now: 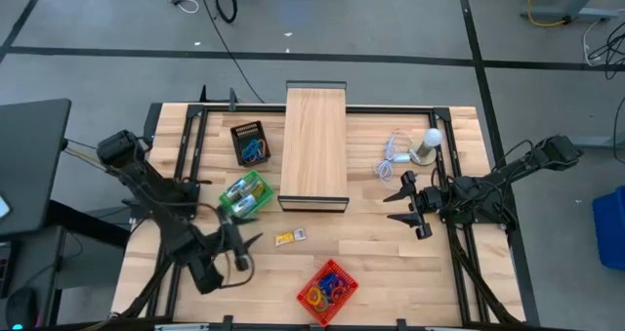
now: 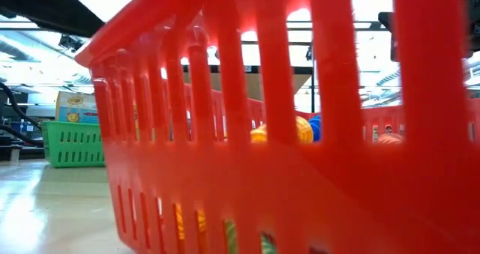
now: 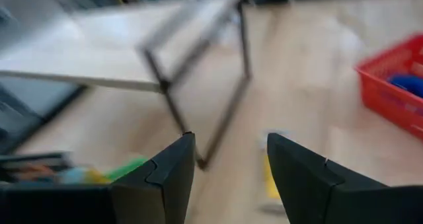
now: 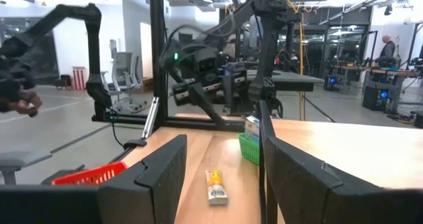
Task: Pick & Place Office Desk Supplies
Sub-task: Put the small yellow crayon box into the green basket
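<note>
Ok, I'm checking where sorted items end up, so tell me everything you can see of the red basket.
The red basket is a small rectangular bin that looks like moulded plastic, its walls cut by vertical slots. It sits upright on the wooden table near the front edge, turned at an angle. Inside lie coloured loops in blue, orange and yellow. Neither claw touches it.

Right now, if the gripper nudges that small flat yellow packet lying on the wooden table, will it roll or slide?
The small flat yellow packet lies flat, so it would likely slide, not roll. It looks thin and light, so a nudge may spin it. Pinching it off the wooden table could be fiddly.
</note>
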